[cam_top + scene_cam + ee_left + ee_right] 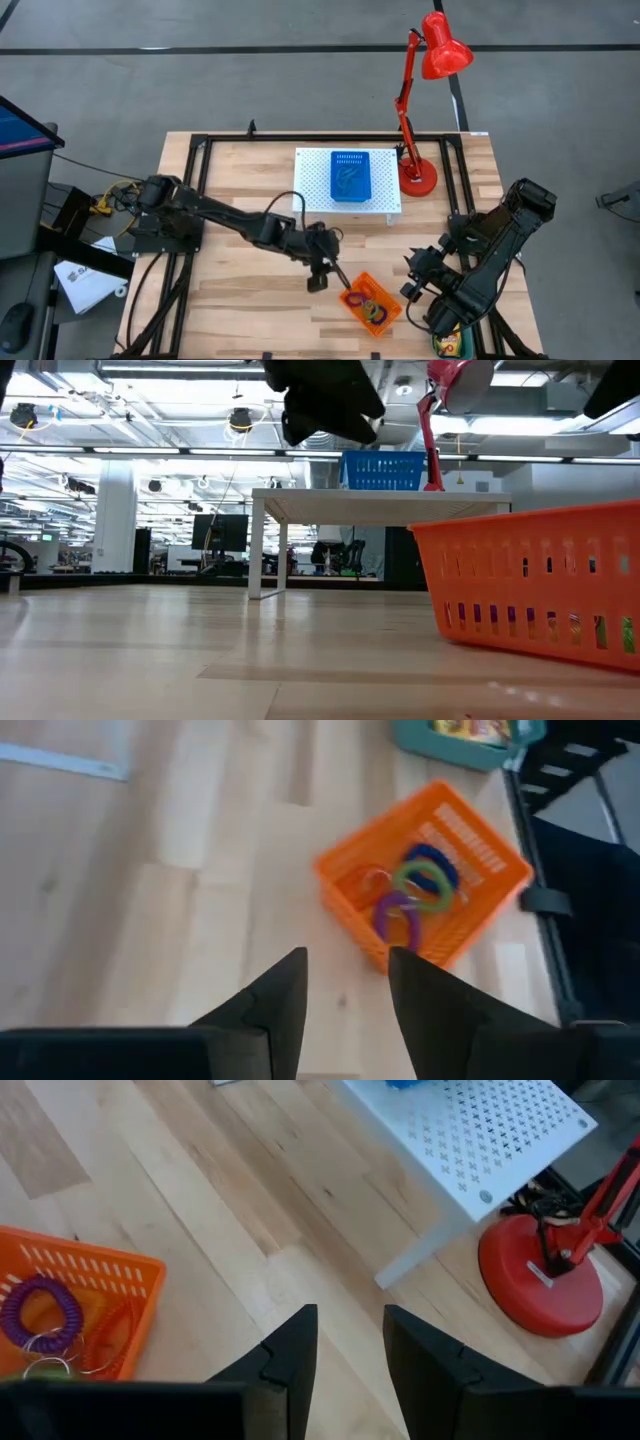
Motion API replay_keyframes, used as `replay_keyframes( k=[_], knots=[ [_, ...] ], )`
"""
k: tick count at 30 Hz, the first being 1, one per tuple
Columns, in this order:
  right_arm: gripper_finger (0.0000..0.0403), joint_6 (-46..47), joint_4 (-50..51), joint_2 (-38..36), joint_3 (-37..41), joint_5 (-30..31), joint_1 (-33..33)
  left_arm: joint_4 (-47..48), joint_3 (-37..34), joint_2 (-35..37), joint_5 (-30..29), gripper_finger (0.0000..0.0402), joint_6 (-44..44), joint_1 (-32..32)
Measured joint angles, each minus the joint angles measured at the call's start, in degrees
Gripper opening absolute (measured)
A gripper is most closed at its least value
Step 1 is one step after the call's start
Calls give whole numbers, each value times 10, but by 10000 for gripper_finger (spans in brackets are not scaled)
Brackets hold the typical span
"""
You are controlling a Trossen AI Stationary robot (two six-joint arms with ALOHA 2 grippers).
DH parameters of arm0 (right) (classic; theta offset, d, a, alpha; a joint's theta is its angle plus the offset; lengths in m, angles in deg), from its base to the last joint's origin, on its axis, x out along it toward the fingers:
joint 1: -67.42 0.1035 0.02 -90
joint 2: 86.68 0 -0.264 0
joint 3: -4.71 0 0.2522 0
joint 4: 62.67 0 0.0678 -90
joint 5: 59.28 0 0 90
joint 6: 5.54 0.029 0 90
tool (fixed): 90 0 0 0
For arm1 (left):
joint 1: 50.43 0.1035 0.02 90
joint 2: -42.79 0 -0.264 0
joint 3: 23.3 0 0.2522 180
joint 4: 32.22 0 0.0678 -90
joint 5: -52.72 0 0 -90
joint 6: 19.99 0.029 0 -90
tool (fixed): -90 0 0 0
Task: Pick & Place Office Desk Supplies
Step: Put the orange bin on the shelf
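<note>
Orange basket (370, 305): near-right part of the wooden table (230, 300), set askew, holding coiled loops: purple loop (398, 915), yellow-green loop (425, 880), blue loop (432, 860).

Left gripper (318, 281): raised above the boards just left of the basket, fingers spread with clear daylight between them, nothing held; its wrist view looks down onto the basket's contents.

Right gripper (345, 1340): waiting above the near-right part of the table, fingers parted and empty.

Other stock: blue basket (351, 176) on the white perforated stand (315, 180), far centre; red lamp (425, 120) beside the stand on its right; teal tray (470, 745) with what look like yellow boxes at the near-right table edge.

Step in hand, as judged: left arm at the orange basket, either about to reach in or just clear of it; which one cannot be told. For a pick, centre over a single loop, descend inside the walls, close on one strand only.

Room: open boards left and near of the basket. Tight on the right, where the right arm, the teal tray and the table edge crowd in.
</note>
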Motion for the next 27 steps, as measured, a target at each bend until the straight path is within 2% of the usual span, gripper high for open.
replay_keyframes(
  k=[11,27],
  knots=[
    [113,-20,-3,0,0,17,-4,-97,-1,-95,-31,123,-28,-31],
    [113,-23,-4,0,0,17,-8,-158,0,-134,-30,123,-58,-17]
  ],
)
